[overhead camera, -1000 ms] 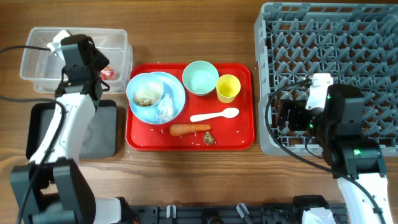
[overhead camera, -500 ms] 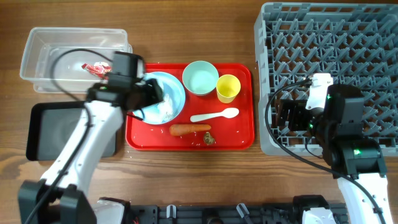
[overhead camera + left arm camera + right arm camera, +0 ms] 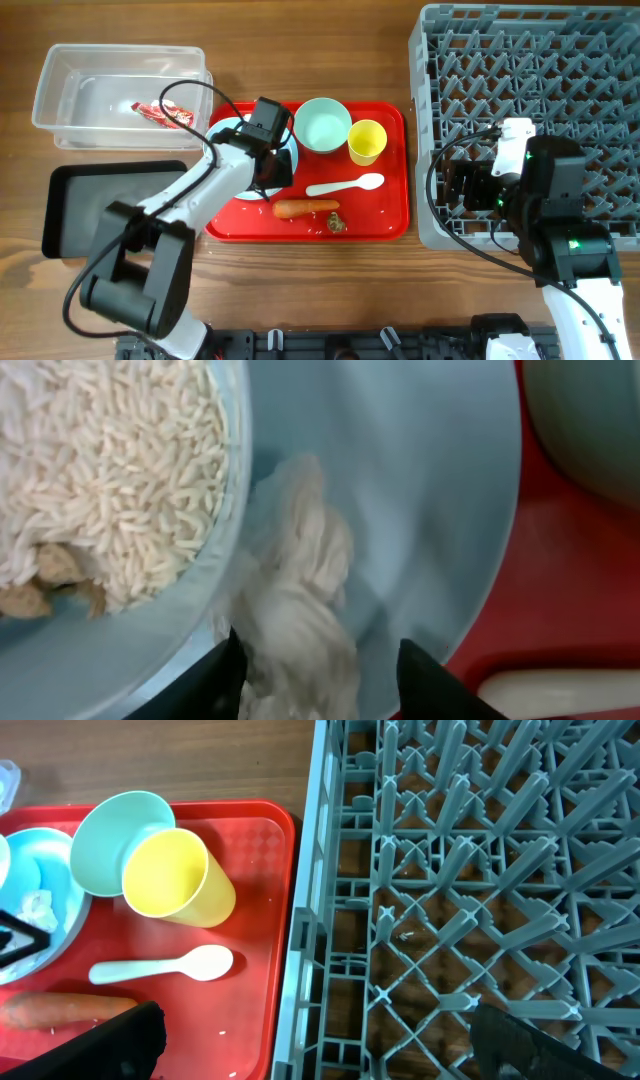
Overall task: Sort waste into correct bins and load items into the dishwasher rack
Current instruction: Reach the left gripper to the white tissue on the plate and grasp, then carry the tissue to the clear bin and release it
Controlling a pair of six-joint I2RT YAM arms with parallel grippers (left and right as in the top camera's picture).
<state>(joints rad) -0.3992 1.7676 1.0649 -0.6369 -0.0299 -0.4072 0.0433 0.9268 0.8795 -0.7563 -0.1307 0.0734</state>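
My left gripper is down over the light-blue plate on the red tray, open, with its jaws either side of the crumpled white tissue. The left fingertip touches the tissue; the right one stands off it. Beside it a pale bowl holds rice and brown scraps. The red-and-white wrapper lies in the clear tub. The black tray sits below it. The carrot, spoon, mint-green bowl and yellow cup are on the tray. My right gripper stands wide open across the left wall of the rack.
The red tray lies between the bins and the rack. A small brown scrap sits by the carrot's right end. My left arm stretches across the black tray's right edge and the tray's left side.
My left arm swung from the clear tub over to the plate, leaving the wrapper in the tub, and its jaws have narrowed around the tissue. The right arm has not moved.
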